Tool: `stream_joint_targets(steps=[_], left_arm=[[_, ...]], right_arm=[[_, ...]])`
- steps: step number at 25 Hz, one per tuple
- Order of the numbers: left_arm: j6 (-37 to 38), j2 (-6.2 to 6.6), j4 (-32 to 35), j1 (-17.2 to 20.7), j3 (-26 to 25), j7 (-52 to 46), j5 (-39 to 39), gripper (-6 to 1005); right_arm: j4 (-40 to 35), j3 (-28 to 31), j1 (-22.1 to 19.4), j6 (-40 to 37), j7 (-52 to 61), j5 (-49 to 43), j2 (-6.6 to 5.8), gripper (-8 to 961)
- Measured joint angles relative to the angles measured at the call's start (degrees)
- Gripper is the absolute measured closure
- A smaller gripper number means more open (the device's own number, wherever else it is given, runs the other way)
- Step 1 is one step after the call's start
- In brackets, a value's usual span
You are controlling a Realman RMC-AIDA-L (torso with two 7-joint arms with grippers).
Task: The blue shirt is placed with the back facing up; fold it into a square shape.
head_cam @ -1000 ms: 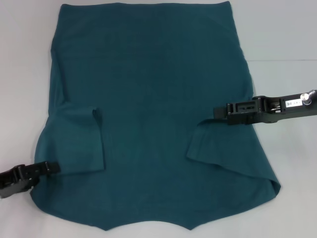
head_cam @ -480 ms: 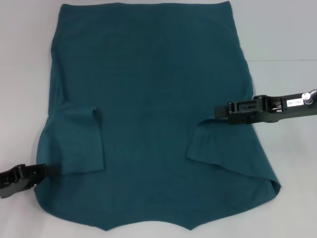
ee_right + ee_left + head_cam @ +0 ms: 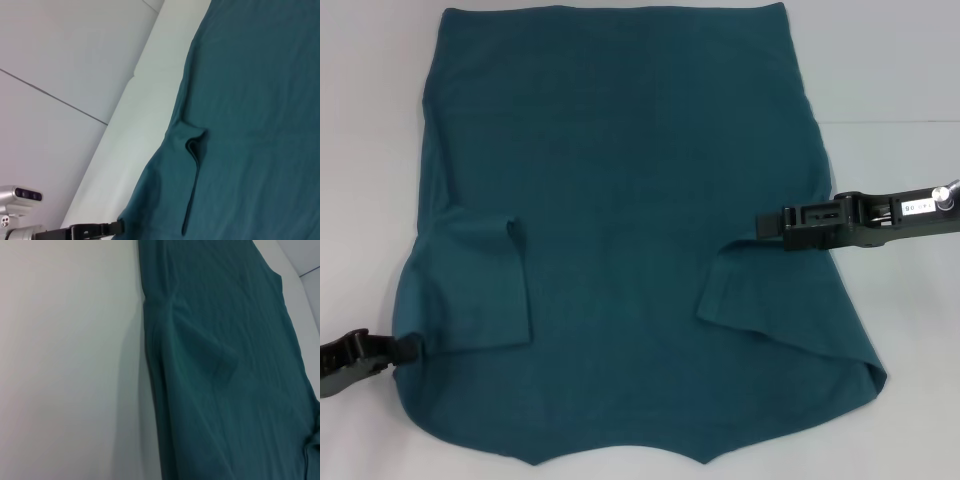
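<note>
The blue shirt (image 3: 620, 200) lies flat on the white table, plain side up, its hem at the far end. Both short sleeves are folded inward onto the body, the left sleeve (image 3: 480, 285) and the right sleeve (image 3: 760, 290). My left gripper (image 3: 408, 346) is low at the shirt's near left edge, its tip just at the fabric border. My right gripper (image 3: 765, 226) reaches in over the right edge, its tip above the folded right sleeve. The left wrist view shows the shirt (image 3: 225, 365) and bare table. In the right wrist view, the shirt (image 3: 250, 100) fills the right part of the frame and the left gripper (image 3: 112, 227) shows far off.
The white table (image 3: 890, 80) surrounds the shirt on the left, right and far sides, with a thin seam line (image 3: 890, 122) on the right. The shirt's near edge reaches the bottom of the head view. Part of the robot's body (image 3: 20, 200) shows in the right wrist view.
My left gripper has been closing its jaws at the shirt's edge. My right gripper has hardly moved. The shirt's left edge has moved in slightly.
</note>
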Motion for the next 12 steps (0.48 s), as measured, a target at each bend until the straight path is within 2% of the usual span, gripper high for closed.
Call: stream_joint_targets(steps=[7, 9, 12], left_arm=[[-0.15, 0.0, -0.01, 0.0, -0.28, -0.1, -0.17, 953], [0.69, 0.2, -0.01, 0.02, -0.56, -0.11, -0.42, 976], [2.93, 0.64, -0.01, -0.27, -1.64, -0.04, -0.77, 1000]], right_arm=[[0.03, -0.19, -0.04, -0.14, 0.0, -0.13, -0.04, 169], [0.08, -0.42, -0.11, -0.78, -0.23, -0.21, -0.3, 170], [0.12, -0.61, -0.58, -3.39, -1.35, -0.48, -1.32, 173]])
